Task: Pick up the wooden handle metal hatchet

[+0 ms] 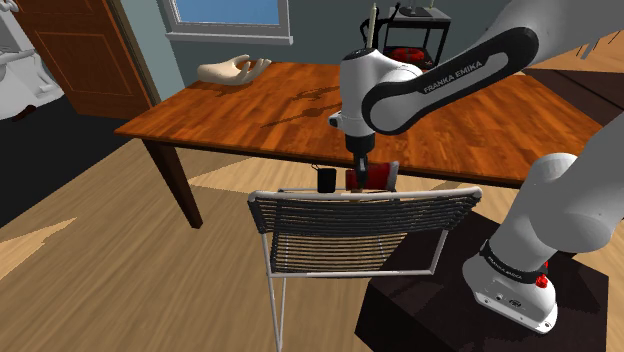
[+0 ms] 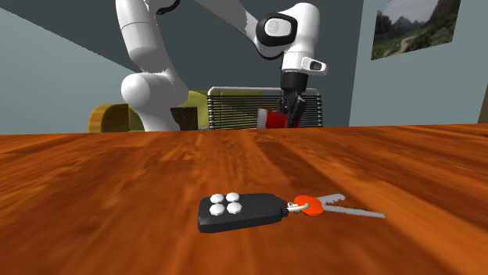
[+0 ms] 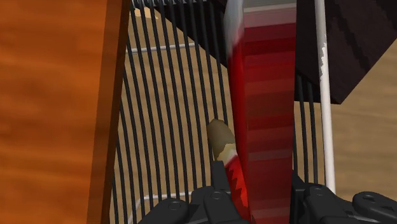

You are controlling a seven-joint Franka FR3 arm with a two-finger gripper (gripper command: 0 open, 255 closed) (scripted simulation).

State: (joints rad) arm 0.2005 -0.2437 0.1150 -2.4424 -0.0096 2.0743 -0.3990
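Nearest is the chair (image 1: 350, 215), its slatted wire back turned this way, with the robot's dark stand (image 1: 420, 290) just beside it. Right behind the chair's top rail the hand (image 1: 358, 172) hangs fingers-down. It is clenched on the hatchet (image 1: 374, 178), a red body caught between the two black fingers (image 3: 216, 198). Looking along the hand, the red part runs broad and flat over the chair's slats, with a grey edge at its far end and a tan stub beside it that I take for the wood. I cannot tell whether the tool has lifted off the chair or rests on it.

A small black object (image 1: 325, 180) sits just beside the hatchet, also behind the chair's rail. Past the chair spreads the brown wooden surface (image 1: 250, 110). A black key fob (image 2: 238, 211) with an orange-tagged key (image 2: 328, 205) lies on it, well apart from the chair.

To my eye this is a stiff, head-heavy tool with nothing soft or breakable about it. The painted metal looks smooth, so it could slide or pivot in a light pinch. The hold seems to be on the red metal end, which keeps the weight close to the fingers. A firm squeeze and a straight lift should stop the handle swinging into the chair's back.
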